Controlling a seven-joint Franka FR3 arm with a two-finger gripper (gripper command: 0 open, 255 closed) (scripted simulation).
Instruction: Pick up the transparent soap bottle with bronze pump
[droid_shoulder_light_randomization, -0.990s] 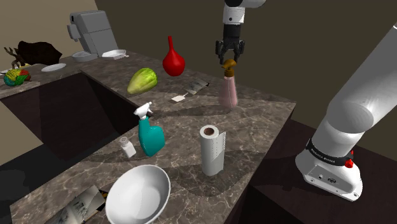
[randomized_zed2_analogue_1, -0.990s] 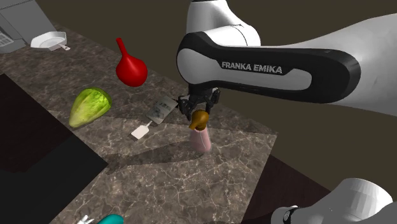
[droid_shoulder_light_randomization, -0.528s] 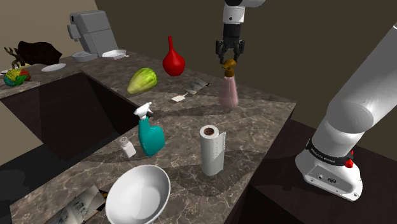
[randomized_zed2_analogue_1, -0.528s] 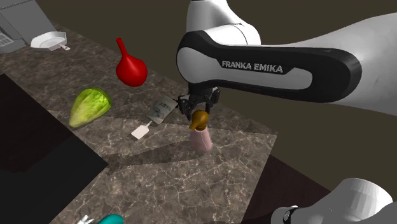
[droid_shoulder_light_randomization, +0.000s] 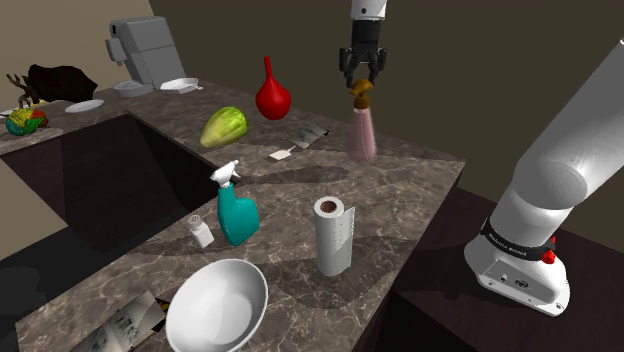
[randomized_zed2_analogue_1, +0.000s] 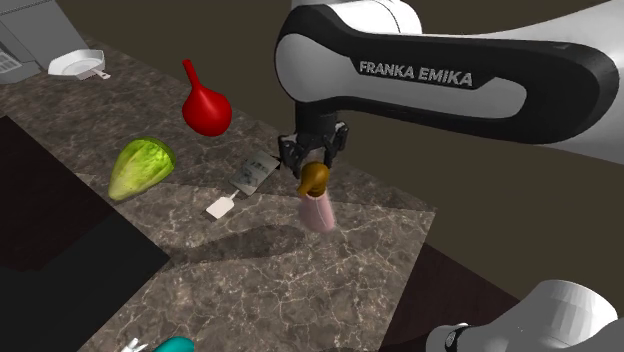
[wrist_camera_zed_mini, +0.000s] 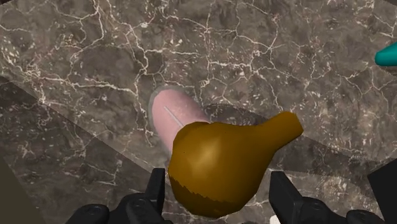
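- Lifting is the change: set against the pictures from half a second ago, the hand (droid_shoulder_light_randomization: 360, 72) stands higher in the shoulder view. The soap bottle (droid_shoulder_light_randomization: 363, 135) has gone up with it rather than staying behind on the bench (droid_shoulder_light_randomization: 400, 205).
- The hand is closed and gripping. In the wrist view one black finger (wrist_camera_zed_mini: 156, 188) and its partner press in on either side of the bronze pump (wrist_camera_zed_mini: 222, 167), with the pinkish clear body showing beyond it.
- The bottle now hangs under the hand above the far end of the bench. It is well apart from the red bulb-shaped vase (droid_shoulder_light_randomization: 272, 97) and the green lettuce (droid_shoulder_light_randomization: 223, 127), both toward the shoulder view's left.
- In the second exterior view the bottle's base appears just clear of the marble, and its shadow (randomized_zed2_analogue_1: 262, 240) lies off to that view's left instead of meeting the base. The gap looks slight, so I judge it barely airborne.
- The body also leans a little there, where earlier it stood upright; most likely it is pivoting under a grip taken only at the pump head.
- For the task this means the grasp has held and the pick is under way. What remains is a steady rise for clear height, since the rounded pump could slip or swing if jerked.
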